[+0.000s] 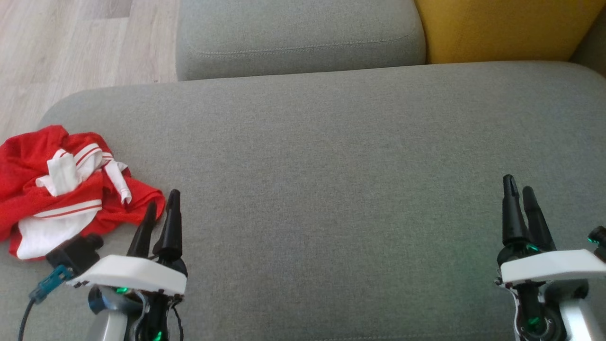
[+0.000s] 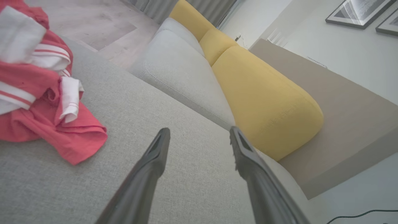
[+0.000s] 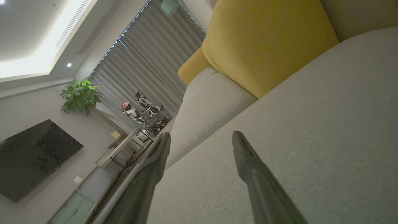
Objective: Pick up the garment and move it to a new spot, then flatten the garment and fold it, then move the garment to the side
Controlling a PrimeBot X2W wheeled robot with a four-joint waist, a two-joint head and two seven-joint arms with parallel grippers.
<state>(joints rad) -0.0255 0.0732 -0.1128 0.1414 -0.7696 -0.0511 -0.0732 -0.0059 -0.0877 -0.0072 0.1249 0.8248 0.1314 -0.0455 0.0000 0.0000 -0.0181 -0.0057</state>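
Pick-up had not begun: your left fingers [image 1: 171, 222] and right fingers [image 1: 511, 213] stood open, empty. You next needed to grasp the garment [image 1: 28, 161].

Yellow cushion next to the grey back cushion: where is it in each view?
Head: yellow cushion top right corner.
Left wrist: yellow cushion centre right, nearest of several.
Right wrist: yellow cushion top, right of centre.
Shared landmark: grey back cushion beside it.
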